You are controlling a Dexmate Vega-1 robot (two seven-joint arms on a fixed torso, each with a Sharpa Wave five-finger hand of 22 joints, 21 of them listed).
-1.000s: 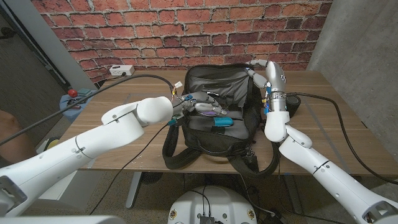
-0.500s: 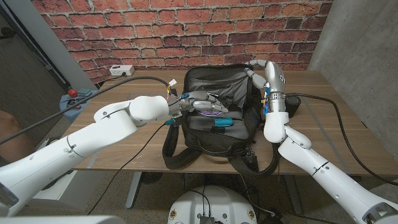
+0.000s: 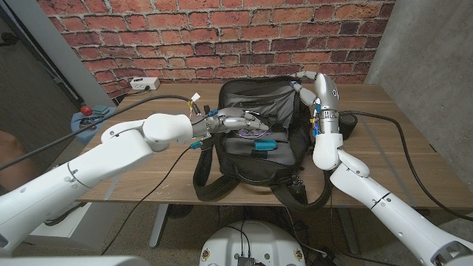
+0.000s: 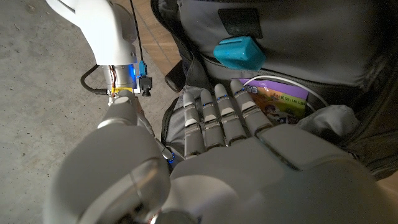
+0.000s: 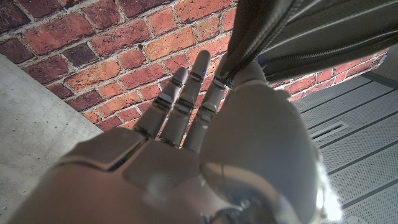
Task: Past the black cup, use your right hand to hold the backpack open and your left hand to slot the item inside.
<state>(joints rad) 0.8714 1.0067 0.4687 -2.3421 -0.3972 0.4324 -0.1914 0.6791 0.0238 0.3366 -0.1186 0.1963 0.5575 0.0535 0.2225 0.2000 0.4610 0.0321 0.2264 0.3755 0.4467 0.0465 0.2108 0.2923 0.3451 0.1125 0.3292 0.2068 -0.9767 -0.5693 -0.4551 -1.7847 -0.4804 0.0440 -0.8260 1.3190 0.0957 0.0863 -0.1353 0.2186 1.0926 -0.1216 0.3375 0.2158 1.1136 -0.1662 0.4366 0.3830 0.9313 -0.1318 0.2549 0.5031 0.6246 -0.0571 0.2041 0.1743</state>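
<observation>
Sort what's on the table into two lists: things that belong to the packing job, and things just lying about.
Job:
- backpack, held open at its rim
- right hand, pinching that rim
- left hand, fingers over the opening
- purple item, in the bag under the left hand

Lying about:
- white power strip
- black cable
- blue and red object at the table's left edge

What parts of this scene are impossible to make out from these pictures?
- Black cup: head view, mostly hidden behind the right arm.
- Purple item: left wrist view, partly covered by the left robot hand; its label is too small to read.
- Backpack bottom: dark in both views.
- Right robot hand: its grip on the rim is half hidden.
</observation>
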